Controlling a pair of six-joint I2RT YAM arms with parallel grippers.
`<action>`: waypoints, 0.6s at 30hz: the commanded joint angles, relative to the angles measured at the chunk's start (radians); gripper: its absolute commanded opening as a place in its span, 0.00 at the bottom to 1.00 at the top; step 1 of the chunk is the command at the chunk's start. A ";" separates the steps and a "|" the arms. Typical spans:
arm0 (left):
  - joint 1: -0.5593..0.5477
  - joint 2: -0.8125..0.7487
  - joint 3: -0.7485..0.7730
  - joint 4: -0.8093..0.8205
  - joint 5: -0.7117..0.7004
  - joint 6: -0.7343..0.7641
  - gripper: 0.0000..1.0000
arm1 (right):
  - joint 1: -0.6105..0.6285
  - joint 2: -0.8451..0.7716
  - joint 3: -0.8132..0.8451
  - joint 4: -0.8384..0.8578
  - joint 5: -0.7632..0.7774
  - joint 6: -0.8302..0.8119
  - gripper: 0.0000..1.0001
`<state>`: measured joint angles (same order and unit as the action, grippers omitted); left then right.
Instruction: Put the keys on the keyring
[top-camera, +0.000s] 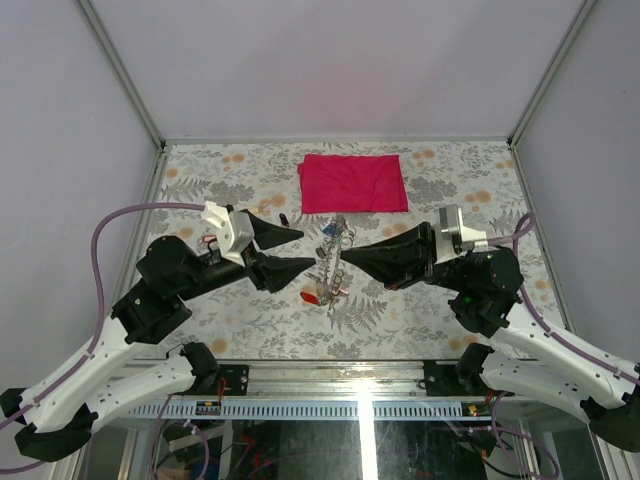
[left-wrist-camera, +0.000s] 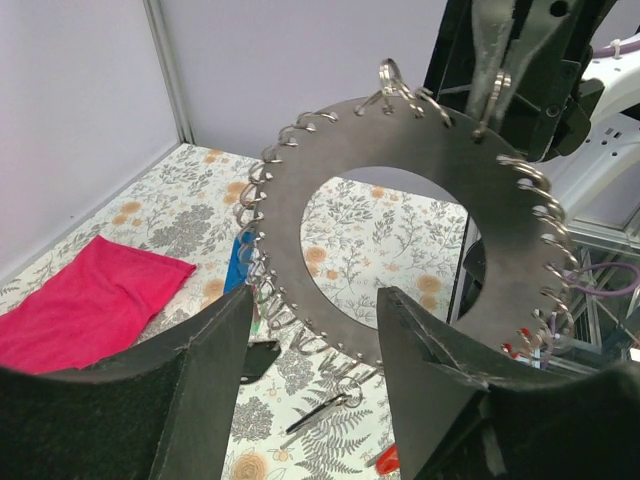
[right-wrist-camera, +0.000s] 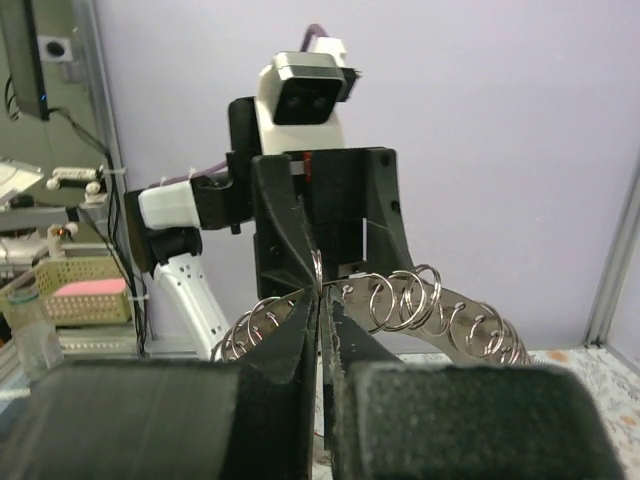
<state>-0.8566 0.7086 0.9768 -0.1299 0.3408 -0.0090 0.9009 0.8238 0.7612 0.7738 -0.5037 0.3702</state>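
1. Dark grey metal is what you are holding: the keyring (left-wrist-camera: 400, 135) hangs in the air over the middle of the table (top-camera: 200, 190). It stands tilted, between the two arms.
2. Your right end effector (right-wrist-camera: 320, 300) has its fingers pressed together on the keyring's upper rim. It alone carries the ring.
3. Your left end effector (left-wrist-camera: 315, 305) has its fingers well apart. In the left wrist view the tips sit either side of the ring's lower arc. From above they look just short of that edge, and contact cannot be told.
4. Wire loops (right-wrist-camera: 400, 295) run along most of the outer edge, crowding the rim on both sides of the right end effector's grip.
5. The keys (left-wrist-camera: 238, 265) dangle from loops at the rim. A blue tag hangs off the ring's left edge, and a red tag shows low near the ring in the top view.
6. The ring's centre is wide open, and the flowered table shows straight through it.
7. The red cloth (top-camera: 353, 183) lies flat toward the far edge, well apart from both end effectors.
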 joint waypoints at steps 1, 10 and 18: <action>-0.002 -0.011 -0.029 0.007 0.005 0.016 0.55 | -0.003 -0.013 0.056 0.023 -0.144 -0.184 0.00; -0.002 -0.087 -0.092 -0.039 -0.044 0.049 0.57 | -0.002 -0.029 0.139 -0.298 -0.271 -0.680 0.03; -0.002 -0.110 -0.145 -0.040 -0.078 0.018 0.57 | 0.000 -0.032 0.201 -0.555 -0.329 -1.013 0.01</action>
<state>-0.8566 0.6052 0.8532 -0.1814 0.2981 0.0189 0.9012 0.8150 0.8856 0.3153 -0.7925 -0.3931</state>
